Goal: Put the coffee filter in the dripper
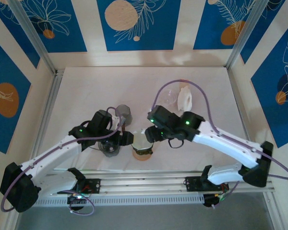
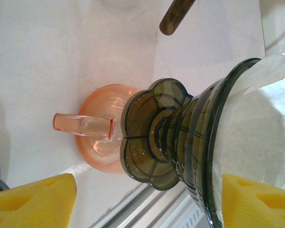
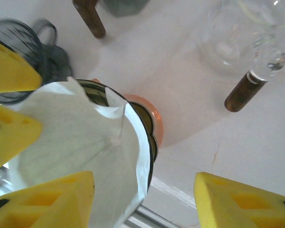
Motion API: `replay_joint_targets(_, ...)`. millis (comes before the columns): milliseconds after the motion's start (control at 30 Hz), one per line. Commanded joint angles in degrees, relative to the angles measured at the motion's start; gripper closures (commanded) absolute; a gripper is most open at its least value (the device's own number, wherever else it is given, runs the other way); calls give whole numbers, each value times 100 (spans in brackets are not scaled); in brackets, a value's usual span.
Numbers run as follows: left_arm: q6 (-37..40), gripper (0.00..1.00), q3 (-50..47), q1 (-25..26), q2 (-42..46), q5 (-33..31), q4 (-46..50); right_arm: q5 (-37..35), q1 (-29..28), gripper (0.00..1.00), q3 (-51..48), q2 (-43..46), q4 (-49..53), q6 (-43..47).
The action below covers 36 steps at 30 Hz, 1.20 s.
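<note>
Flanking the dripper [image 1: 143, 146] on the white, blue-walled table [image 1: 86, 91]: left claw [image 1: 128, 139], grip unclear; right claw [image 1: 151, 135] open.

The dripper [image 2: 180, 137] is smoky olive glass, a ribbed cone flaring from a scalloped base flange to a wide, dark rim. It sits near the front edge of the table [image 1: 86, 86], mouth upward. The white paper coffee filter [image 3: 80, 147] lies inside the cone. It is lightly creased, its crinkled top edge rising above the rim with one corner poking past it.
</note>
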State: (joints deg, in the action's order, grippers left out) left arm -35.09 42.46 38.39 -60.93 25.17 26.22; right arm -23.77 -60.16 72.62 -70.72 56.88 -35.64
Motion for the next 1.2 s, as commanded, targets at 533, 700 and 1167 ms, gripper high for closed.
replay_joint_targets(533,35,14,630,-16,893,-784,596,-640,-185,41,-2003,2282,-405,-995)
replay_joint_targets(700,-211,17,368,-641,977,-542,378,-198,-51,40,-2720,2470,-643,-1188)
replay_joint_targets(1167,-712,21,-355,-1870,913,19,-423,1540,-390,45,-4895,2278,-3702,-1132)
